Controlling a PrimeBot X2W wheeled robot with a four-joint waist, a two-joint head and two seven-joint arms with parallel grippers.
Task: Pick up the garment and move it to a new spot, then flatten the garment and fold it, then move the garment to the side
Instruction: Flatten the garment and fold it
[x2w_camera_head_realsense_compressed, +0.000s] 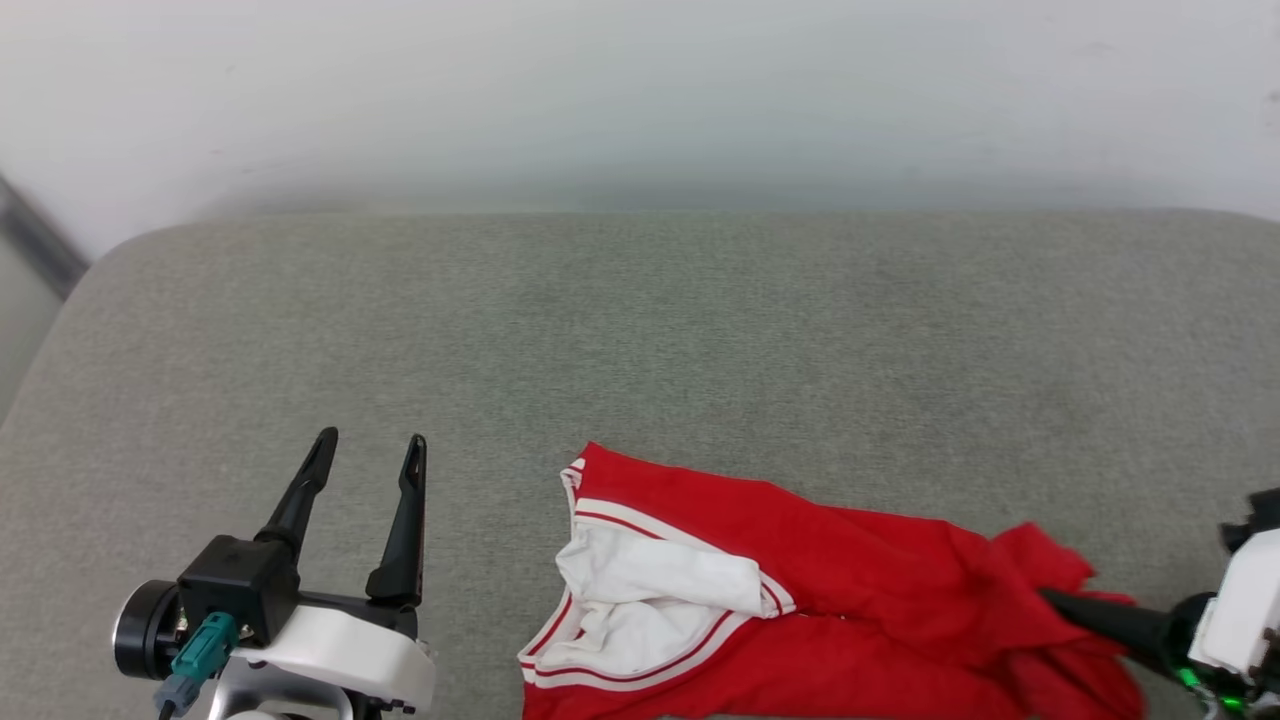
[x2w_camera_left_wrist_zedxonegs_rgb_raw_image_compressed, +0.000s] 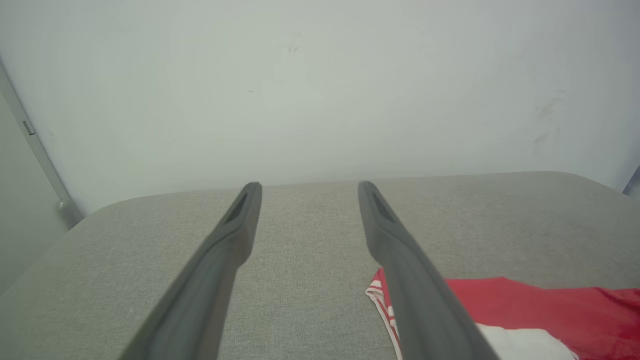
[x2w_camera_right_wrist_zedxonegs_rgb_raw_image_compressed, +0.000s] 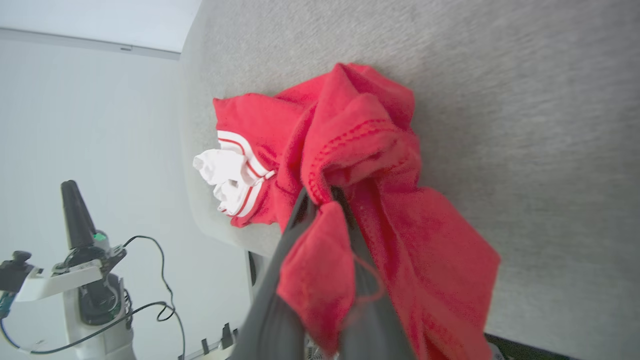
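I am folding the garment (x2w_camera_head_realsense_compressed: 830, 560), bringing its right end over to the left. My right gripper (x2w_camera_head_realsense_compressed: 1062, 602) is clamping a bunched red fold at the shirt's right end, its 2 fingers closed on the cloth. The rest is lying fairly flat in a folded strip on the grey cushion (x2w_camera_head_realsense_compressed: 700, 330) near its front edge, with 1 white sleeve showing at the left. My left gripper (x2w_camera_head_realsense_compressed: 372, 442) is hovering open and empty, just left of the shirt. Next, I am judging, comes a steady lift so the fold is not slipping out, then a carry across.
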